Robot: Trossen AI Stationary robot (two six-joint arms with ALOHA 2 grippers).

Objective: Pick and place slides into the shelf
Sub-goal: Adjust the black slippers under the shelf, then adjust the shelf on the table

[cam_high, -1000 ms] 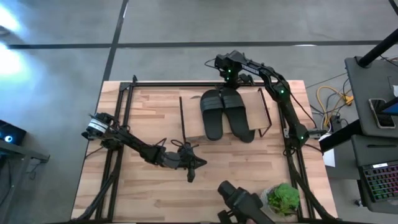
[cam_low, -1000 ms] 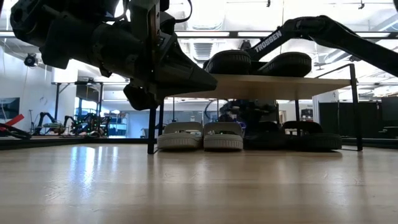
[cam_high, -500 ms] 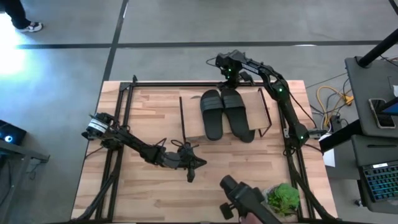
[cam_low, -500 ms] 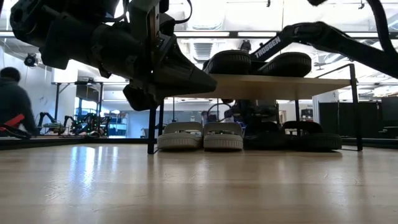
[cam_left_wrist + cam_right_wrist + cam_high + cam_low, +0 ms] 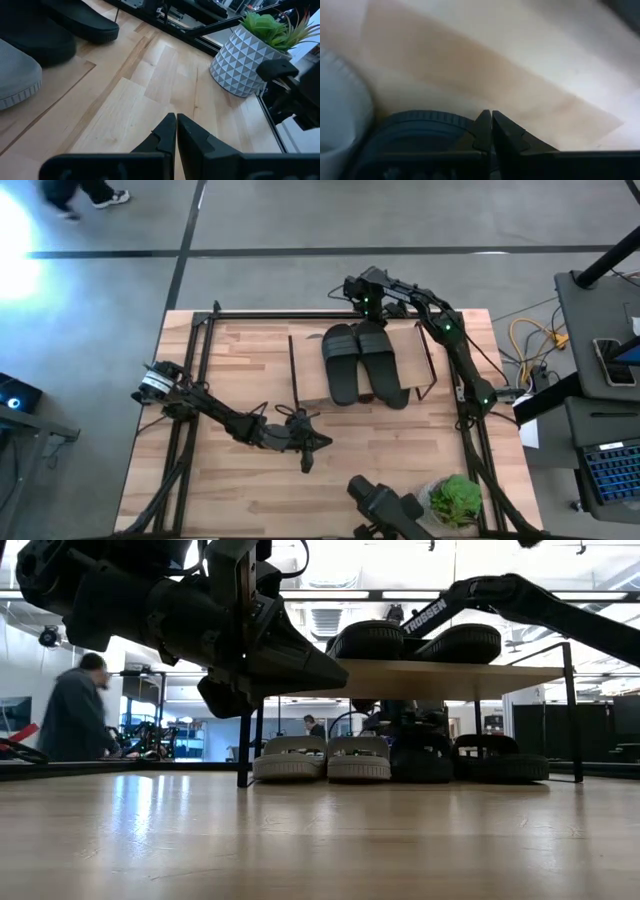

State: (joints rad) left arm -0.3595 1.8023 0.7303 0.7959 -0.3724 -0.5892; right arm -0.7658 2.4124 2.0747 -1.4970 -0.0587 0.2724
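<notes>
The shelf (image 5: 310, 365) stands at the table's far middle. Two black slides (image 5: 342, 360) (image 5: 385, 365) lie on its top board (image 5: 480, 675). Under it on the table rest two light grey slides (image 5: 290, 757) (image 5: 358, 757) and black slides (image 5: 422, 758) (image 5: 500, 765). My right gripper (image 5: 491, 117) is shut and points down behind the shelf's far edge (image 5: 362, 288), close beside the rounded end of a black slide (image 5: 415, 127), next to a grey one (image 5: 337, 120). My left gripper (image 5: 325, 443) (image 5: 176, 120) hovers shut over the table's near middle. My right gripper's shut fingers (image 5: 482, 127) come from above, steeply slanted, right beside the ribbed rounded end (image 5: 445, 120) of a black slide lying on the table under the shelf. Whether they touch it I cannot tell.
A potted plant (image 5: 455, 498) (image 5: 250, 55) stands at the table's near right corner, with a dark camera mount (image 5: 385, 505) beside it. Bare tabletop (image 5: 220, 480) lies in front of the shelf. A person (image 5: 75, 715) walks in the room behind.
My right gripper has tipped a little steeper behind the shelf's far edge and stays shut. A person has walked into the room behind the table.
</notes>
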